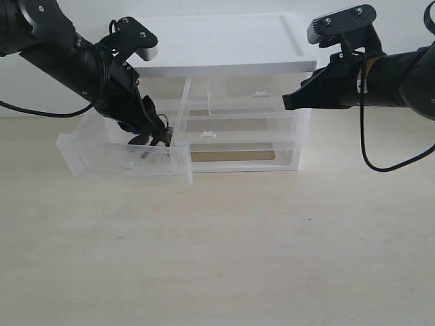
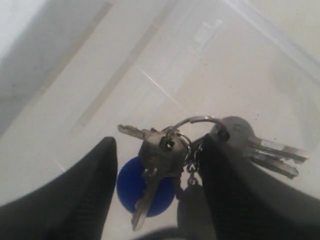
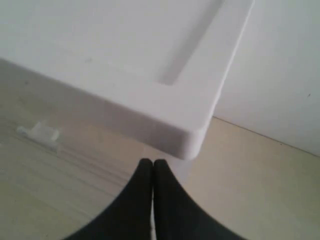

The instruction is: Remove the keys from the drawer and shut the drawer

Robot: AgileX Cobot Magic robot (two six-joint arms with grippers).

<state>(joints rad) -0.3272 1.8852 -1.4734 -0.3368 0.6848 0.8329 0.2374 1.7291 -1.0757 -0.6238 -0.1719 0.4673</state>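
On the pale wooden surface (image 1: 238, 258), the clear-frosted drawer (image 1: 102, 161) stands pulled well out of the unit's upper left slot. The keys (image 2: 162, 150) are inside it: silver keys on a ring with a round blue tag (image 2: 127, 187). The left gripper (image 1: 158, 136) reaches into the drawer, its jaws spread to either side of the bunch. Behind stands the white-topped drawer unit (image 1: 231, 61). The right gripper (image 1: 287, 102) hovers beside the upper right drawer (image 1: 255, 109), jaws pressed together.

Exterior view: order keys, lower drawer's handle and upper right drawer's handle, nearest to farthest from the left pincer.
1. keys, at the left pincer, in the open drawer.
2. lower drawer's handle, to its right.
3. upper right drawer's handle, farther right.
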